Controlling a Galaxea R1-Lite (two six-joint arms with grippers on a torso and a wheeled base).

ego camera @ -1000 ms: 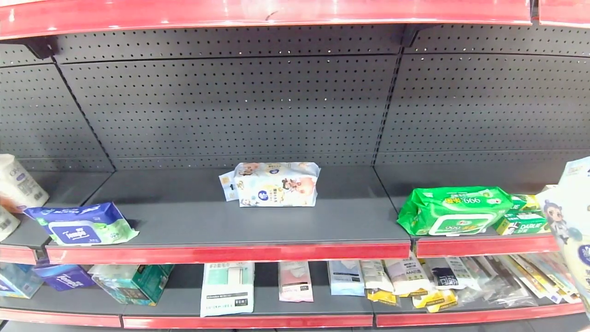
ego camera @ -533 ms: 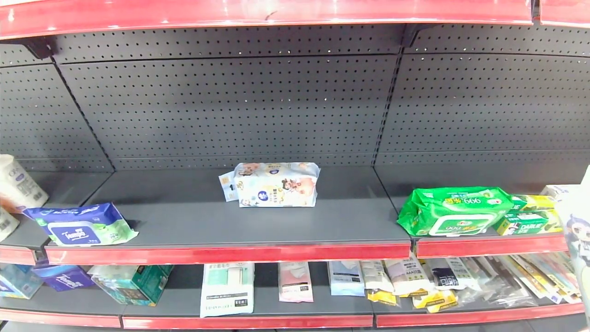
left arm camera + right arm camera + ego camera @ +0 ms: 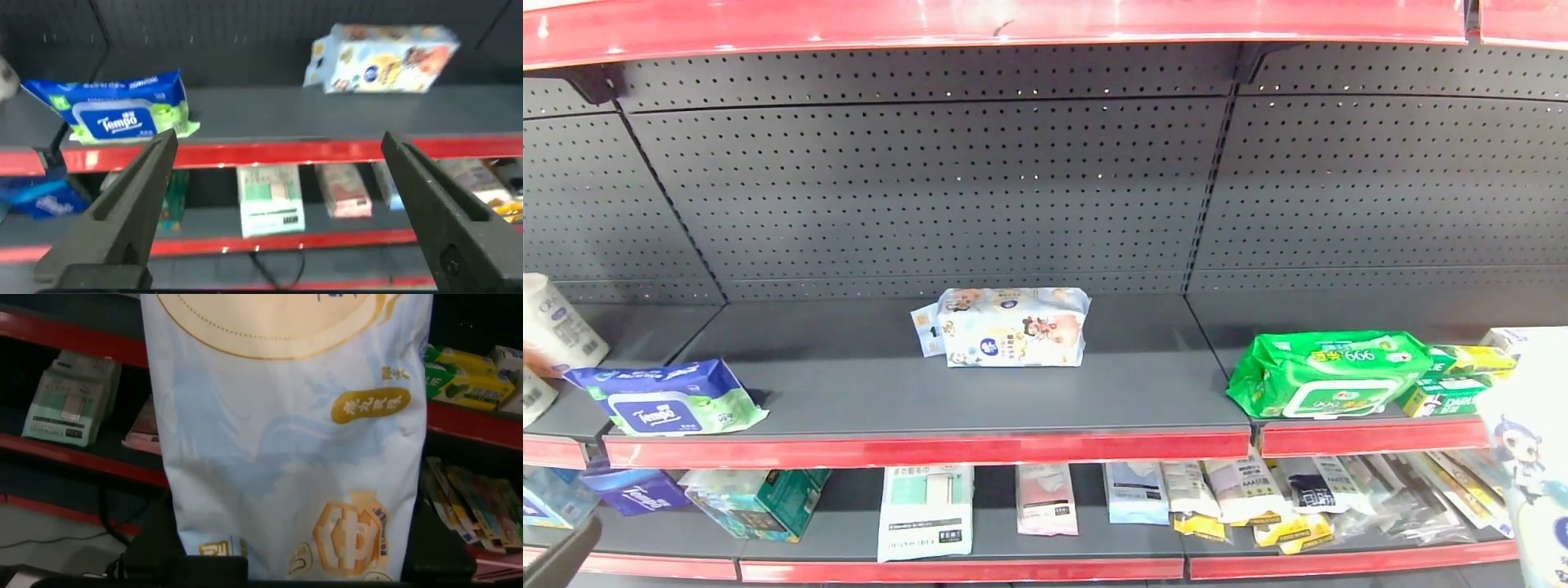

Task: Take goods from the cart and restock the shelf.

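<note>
Clamping a tall white tissue pack (image 3: 286,433) printed with gold emblems, the right gripper (image 3: 298,543) has its jaws closed on the pack's lower part, one dark finger (image 3: 155,539) showing at each side of it. In the head view this held pack (image 3: 1531,457) stands upright at the far right, in front of the shelf's red edge and clear of the boards. The left gripper (image 3: 278,143) hangs low before the shelf with its jaws spread wide and nothing between them; its tip (image 3: 556,555) shows in the head view's lower left corner. On the middle shelf board (image 3: 890,392) a matching cartoon-printed tissue pack (image 3: 1013,327) lies on its side near the perforated back panel, well apart from its neighbours. A blue wet-wipe pack (image 3: 670,396) lies at the board's left front corner, and a green wet-wipe pack (image 3: 1327,371) rests on the next board to the right, just beside some green and yellow boxes (image 3: 1454,392). The lower shelf (image 3: 980,567) carries flat packets, among them a white and green one (image 3: 927,510) leaning over the front edge.
</note>
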